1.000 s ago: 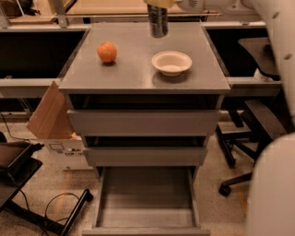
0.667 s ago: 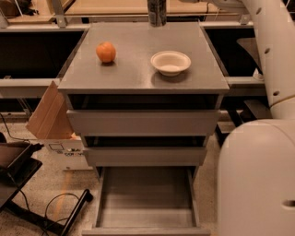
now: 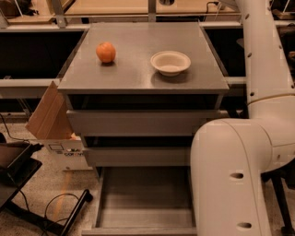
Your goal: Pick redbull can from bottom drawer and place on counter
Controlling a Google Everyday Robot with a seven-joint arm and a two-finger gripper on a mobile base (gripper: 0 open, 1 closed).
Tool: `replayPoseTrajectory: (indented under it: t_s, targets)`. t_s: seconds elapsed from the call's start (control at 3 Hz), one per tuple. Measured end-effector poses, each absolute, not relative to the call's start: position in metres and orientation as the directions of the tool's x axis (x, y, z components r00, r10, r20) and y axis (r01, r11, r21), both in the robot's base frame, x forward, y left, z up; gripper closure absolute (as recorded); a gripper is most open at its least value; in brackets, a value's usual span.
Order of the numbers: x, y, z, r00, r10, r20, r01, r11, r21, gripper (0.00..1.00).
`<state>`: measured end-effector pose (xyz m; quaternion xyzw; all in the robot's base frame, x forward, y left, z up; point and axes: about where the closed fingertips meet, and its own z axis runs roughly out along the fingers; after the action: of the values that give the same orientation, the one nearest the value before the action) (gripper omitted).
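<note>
This is a robot lab or workshop, not a home. A white robot arm (image 3: 230, 175) fills the near right and climbs past the top edge, where its gripper is out of sight. In the middle stands a plain grey metal cabinet (image 3: 143, 122) with its bottom drawer (image 3: 143, 203) pulled out. A long wooden bench (image 3: 115, 7) runs along the far side. On the left, a cardboard box (image 3: 48, 115) and loose cable (image 3: 54, 199) lie on a speckled floor (image 3: 46, 177).

White glossy arm (image 3: 258, 115), dark holes (image 3: 237, 175), pincer off-frame
</note>
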<state>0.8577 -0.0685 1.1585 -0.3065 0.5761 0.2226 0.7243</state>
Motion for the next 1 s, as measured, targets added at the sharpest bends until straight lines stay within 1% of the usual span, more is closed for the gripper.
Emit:
replayPoseTrajectory:
  t_s: [0.33, 0.67, 1.0]
  targets:
    - [0.880, -0.079, 1.144, 0.262, -0.032, -0.964, -0.631, 0.750, -0.197, 1.00]
    - [0.884, -0.074, 1.142, 0.254, -0.021, -0.967, -0.633, 0.752, -0.183, 1.00]
    - [0.905, -0.053, 1.133, 0.233, -0.017, -0.972, -0.609, 0.777, -0.159, 1.00]
